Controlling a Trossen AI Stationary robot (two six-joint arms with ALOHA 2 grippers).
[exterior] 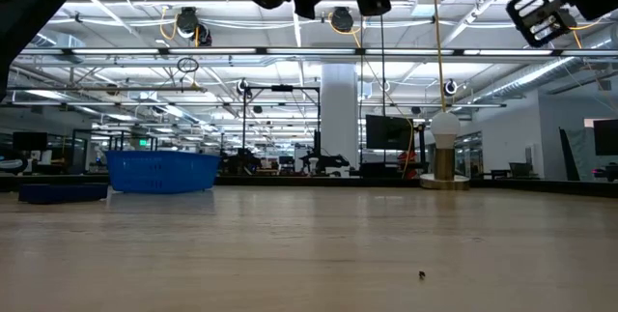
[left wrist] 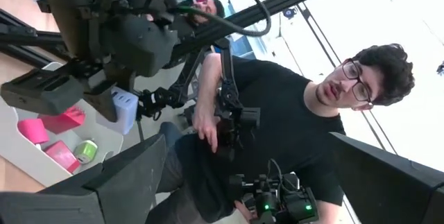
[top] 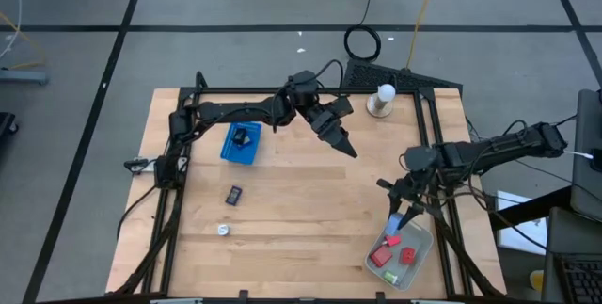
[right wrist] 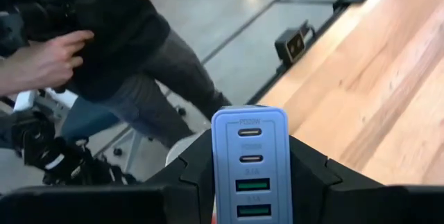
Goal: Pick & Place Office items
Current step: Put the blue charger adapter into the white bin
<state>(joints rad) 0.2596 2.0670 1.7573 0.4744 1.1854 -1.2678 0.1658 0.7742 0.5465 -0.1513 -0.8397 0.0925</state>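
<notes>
High view: the right claw [top: 403, 212] hangs at the near right of the worktop [top: 301, 219], just above the far rim of the clear tray [top: 420, 257], clamped on a pale blue charger [top: 395, 221]. Red blocks [top: 382, 256] and a green piece [top: 407, 256] already lie inside the tray. I judge the step in hand to be the drop into the tray; done well, the claw should move further over the tray's middle before letting go, since at the rim the charger could tip out onto the wood. The left claw [top: 346, 144] waits over mid-worktop with its fingers spread wide, empty. A blue bin [top: 242, 144] with a black clip in it, a black piece [top: 234, 194] and a silvery piece [top: 224, 231] remain out on the left half.

Low view: both arms show only as dark shapes at the top; the bin [exterior: 161, 171] and a white stand [exterior: 444, 153] stand at the far side. Neither tray nor charger shows here.

Left wrist view: the right claw [left wrist: 104, 102] holds the charger [left wrist: 125, 111] above the tray [left wrist: 21, 156], red blocks [left wrist: 61, 121] and the green piece [left wrist: 86, 150] beneath. A person in black stands beyond the worktop.

Right wrist view: the charger [right wrist: 250, 165] sits upright and square between the fingers [right wrist: 191, 175], ports facing out, so a plain opening should free it cleanly. A person's hand [right wrist: 41, 61] is well beyond the edge.
</notes>
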